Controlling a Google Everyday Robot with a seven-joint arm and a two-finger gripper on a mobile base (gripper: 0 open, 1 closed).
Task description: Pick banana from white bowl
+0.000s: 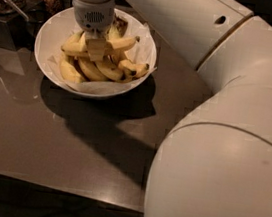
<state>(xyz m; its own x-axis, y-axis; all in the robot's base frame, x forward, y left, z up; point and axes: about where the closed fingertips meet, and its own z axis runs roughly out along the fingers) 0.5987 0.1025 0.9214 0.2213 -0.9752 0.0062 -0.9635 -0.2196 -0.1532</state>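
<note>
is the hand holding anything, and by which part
Cannot tell. The hand is down in the white bowl, against the pile of bananas, but no clear hold on any one shows.

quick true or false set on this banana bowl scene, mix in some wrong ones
1. The gripper is down inside the white bowl, among the bananas. True.
2. The bowl is empty. False: it holds several bananas.
3. The bowl sits on the floor. False: it stands on the table.
4. White paper lining shows under the bananas. True.
</note>
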